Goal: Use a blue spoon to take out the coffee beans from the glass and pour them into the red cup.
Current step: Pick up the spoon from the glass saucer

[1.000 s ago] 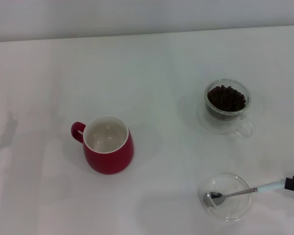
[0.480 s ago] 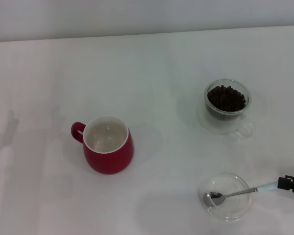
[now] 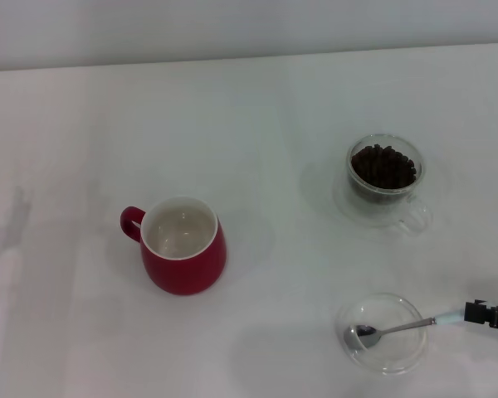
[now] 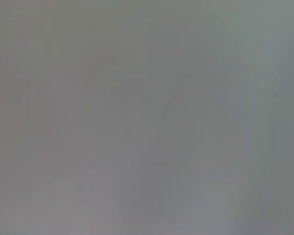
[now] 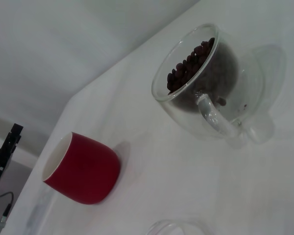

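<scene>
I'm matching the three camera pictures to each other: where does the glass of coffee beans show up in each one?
Head view: the glass stands at upper right, beyond the shallow dish holding the blue spoon.
Left wrist view: not in it; only a plain grey blur.
Right wrist view: the glass fills the upper right, handle facing the camera.
Shared landmark: the red cup, in the head and right wrist views.

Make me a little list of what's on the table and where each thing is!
red cup: near left, white inside, no beans showing
glass: far right, upright, handle toward the robot
coffee beans: heaped in the glass
blue spoon: bowl resting in the dish, handle pointing right
glass dish: near right, shallow
right end effector: at the spoon handle's tip, grip unclear
left end effector: not in view
table: white
</scene>
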